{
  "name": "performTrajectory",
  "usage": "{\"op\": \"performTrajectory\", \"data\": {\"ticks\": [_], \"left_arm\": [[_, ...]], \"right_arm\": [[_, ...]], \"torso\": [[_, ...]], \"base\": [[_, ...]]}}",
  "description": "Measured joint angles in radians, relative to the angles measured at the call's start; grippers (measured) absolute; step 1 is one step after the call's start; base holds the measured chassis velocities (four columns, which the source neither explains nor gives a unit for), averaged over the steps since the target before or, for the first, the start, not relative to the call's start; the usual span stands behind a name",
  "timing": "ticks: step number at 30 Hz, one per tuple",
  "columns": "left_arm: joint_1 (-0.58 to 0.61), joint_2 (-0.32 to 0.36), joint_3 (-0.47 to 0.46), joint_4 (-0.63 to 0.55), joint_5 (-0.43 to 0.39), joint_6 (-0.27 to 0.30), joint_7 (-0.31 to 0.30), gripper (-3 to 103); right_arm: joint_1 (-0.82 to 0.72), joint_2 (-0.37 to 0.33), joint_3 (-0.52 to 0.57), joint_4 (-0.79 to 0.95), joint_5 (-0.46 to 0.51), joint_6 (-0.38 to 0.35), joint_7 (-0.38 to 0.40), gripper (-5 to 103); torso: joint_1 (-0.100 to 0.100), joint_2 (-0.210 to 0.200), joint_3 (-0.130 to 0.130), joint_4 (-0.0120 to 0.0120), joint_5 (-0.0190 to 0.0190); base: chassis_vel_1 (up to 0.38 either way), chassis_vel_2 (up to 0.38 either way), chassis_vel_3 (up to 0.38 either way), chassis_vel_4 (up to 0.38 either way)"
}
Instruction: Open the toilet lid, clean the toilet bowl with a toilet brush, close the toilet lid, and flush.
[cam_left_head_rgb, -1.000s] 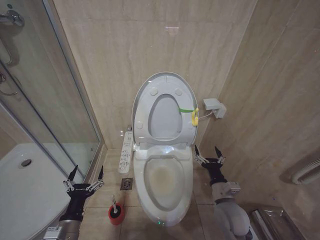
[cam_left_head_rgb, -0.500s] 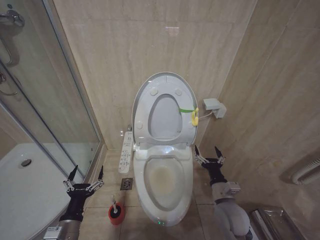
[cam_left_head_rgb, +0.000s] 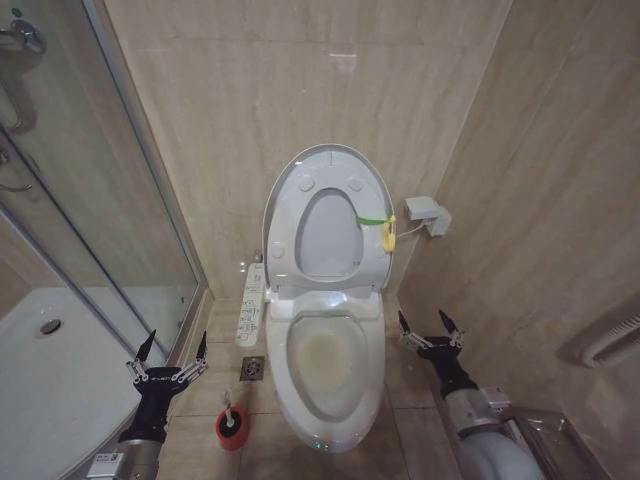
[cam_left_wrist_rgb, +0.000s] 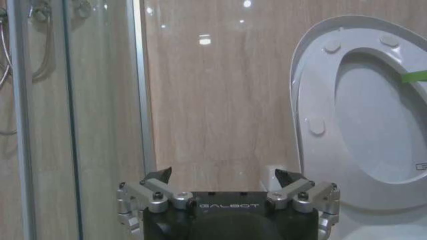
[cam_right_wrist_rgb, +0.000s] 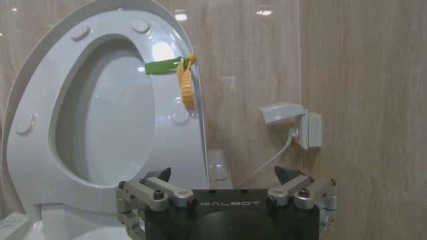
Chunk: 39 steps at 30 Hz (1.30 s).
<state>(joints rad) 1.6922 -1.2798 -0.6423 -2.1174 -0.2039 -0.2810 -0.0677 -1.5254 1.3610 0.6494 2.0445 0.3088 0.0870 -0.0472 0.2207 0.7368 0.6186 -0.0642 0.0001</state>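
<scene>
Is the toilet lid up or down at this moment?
Up. The toilet lid stands raised against the wall, its underside with round bumpers facing forward, and the toilet bowl below lies exposed.

1. This is a bathroom.
2. A white toilet (cam_left_head_rgb: 328, 365) stands against the wall with its lid (cam_left_head_rgb: 328, 215) up.
3. A glass shower door (cam_left_head_rgb: 95, 190) and a white shower floor (cam_left_head_rgb: 50, 370) are next to it.
4. The walls (cam_left_head_rgb: 300, 90) and floor (cam_left_head_rgb: 205, 430) are covered in tan tiles.
5. A toilet brush (cam_left_head_rgb: 230, 420) sits in a red cup on the floor.
</scene>
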Motion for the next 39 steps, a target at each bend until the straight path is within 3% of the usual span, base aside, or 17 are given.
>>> {"op": "performTrajectory", "data": {"ticks": [19, 27, 39], "left_arm": [[0.000, 0.000, 0.000, 0.000, 0.000, 0.000, 0.000, 100], [0.000, 0.000, 0.000, 0.000, 0.000, 0.000, 0.000, 100], [0.000, 0.000, 0.000, 0.000, 0.000, 0.000, 0.000, 100]], "right_arm": [[0.143, 0.011, 0.020, -0.093, 0.007, 0.033, 0.054, 100], [0.250, -0.037, 0.008, -0.173, -0.005, 0.027, 0.063, 100], [0.593, -0.112, -0.085, -0.466, 0.007, 0.039, 0.131, 100]], "torso": [[0.000, 0.000, 0.000, 0.0001, -0.0001], [0.000, 0.000, 0.000, 0.0001, 0.0000], [0.000, 0.000, 0.000, 0.0001, 0.0001]], "base": [[0.000, 0.000, 0.000, 0.000], [0.000, 0.000, 0.000, 0.000], [0.000, 0.000, 0.000, 0.000]]}}
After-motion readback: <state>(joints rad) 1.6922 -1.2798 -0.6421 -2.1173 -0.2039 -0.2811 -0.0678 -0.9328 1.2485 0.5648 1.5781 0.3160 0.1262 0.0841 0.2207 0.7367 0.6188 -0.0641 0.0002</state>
